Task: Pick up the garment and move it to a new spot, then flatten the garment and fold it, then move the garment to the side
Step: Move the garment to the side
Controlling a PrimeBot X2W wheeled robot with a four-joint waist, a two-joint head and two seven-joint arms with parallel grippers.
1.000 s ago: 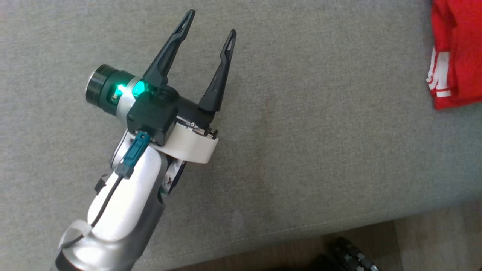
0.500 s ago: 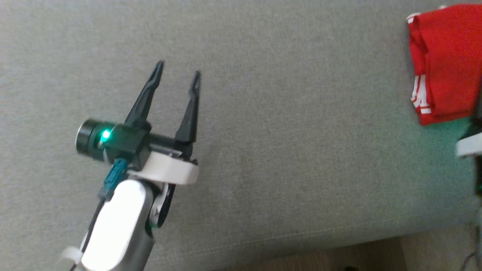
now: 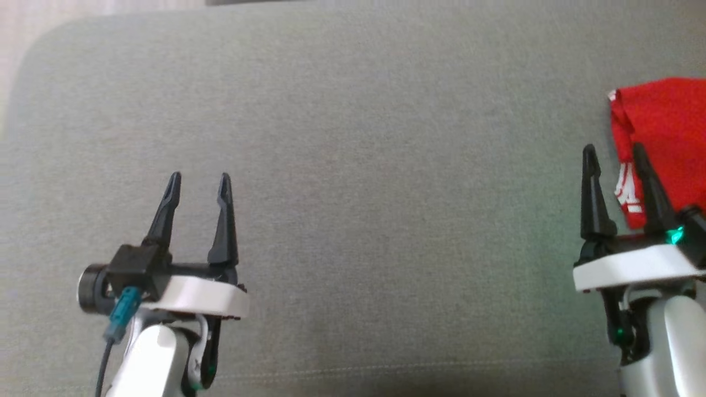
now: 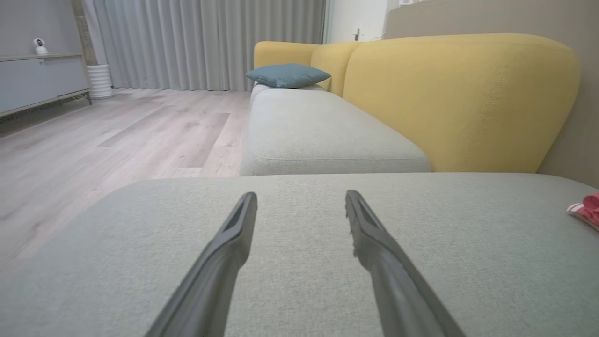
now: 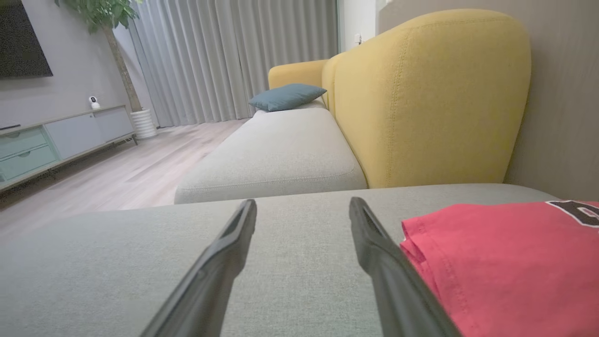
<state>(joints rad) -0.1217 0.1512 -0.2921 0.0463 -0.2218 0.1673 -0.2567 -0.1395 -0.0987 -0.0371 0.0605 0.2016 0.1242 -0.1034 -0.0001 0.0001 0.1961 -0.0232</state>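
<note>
Grey cushion (image 3: 353,138), folded red garment (image 3: 667,127) just beside right end effector (image 3: 613,148) — jaws wide apart, empty.

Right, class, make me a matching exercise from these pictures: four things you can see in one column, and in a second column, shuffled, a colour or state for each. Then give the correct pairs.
Column A
1. garment
2. pillow
3. sofa back
4. left gripper

Column B
a. yellow
b. teal-blue
c. red
d. open, holding nothing

Pairs: 1-c, 2-b, 3-a, 4-d
</note>
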